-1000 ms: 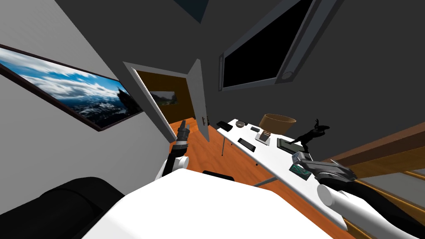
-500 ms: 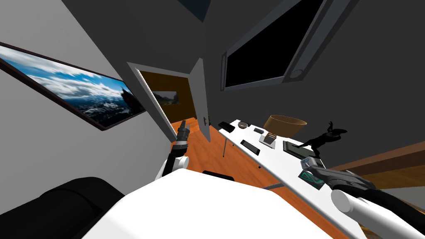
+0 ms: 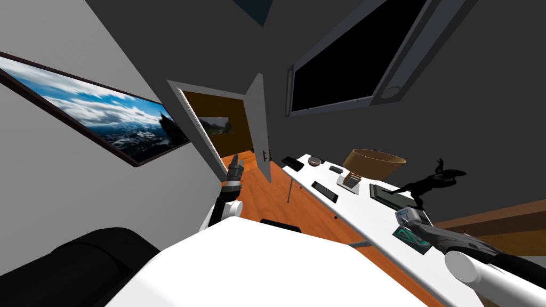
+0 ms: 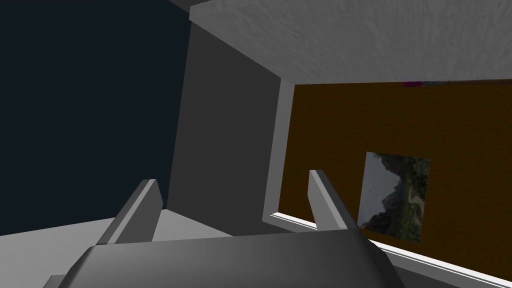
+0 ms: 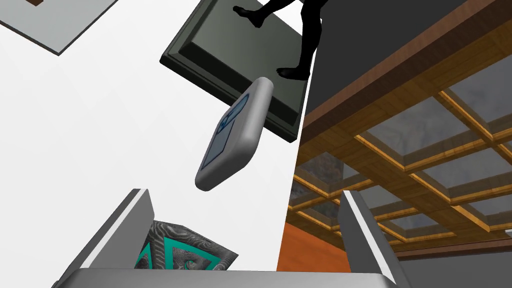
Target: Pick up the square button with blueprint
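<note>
The square button (image 5: 232, 136) is a grey rounded tile with a blue print on its face. It stands tilted over the white table (image 5: 100, 125), just ahead of my right gripper (image 5: 245, 215). That gripper is open, and neither finger touches the button. In the head view the button (image 3: 406, 215) sits at the tip of my right gripper (image 3: 415, 226), near the table's right end. My left gripper (image 3: 235, 169) is raised at the left near the door, and its fingers (image 4: 320, 197) stand open on nothing.
A teal patterned tile (image 5: 182, 256) lies on the table under my right gripper. Just beyond the button, a black figurine (image 3: 429, 183) stands on a dark slab (image 5: 235, 65). A brown-shaded lamp (image 3: 375, 162), a dark phone (image 3: 324, 191) and small items lie farther along the table. The table's far edge (image 5: 295, 165) is beside the button.
My head view has swung, so the table and its things sit farther right in the picture. My right gripper stays over the teal tile beside the button. The left arm has not moved.
</note>
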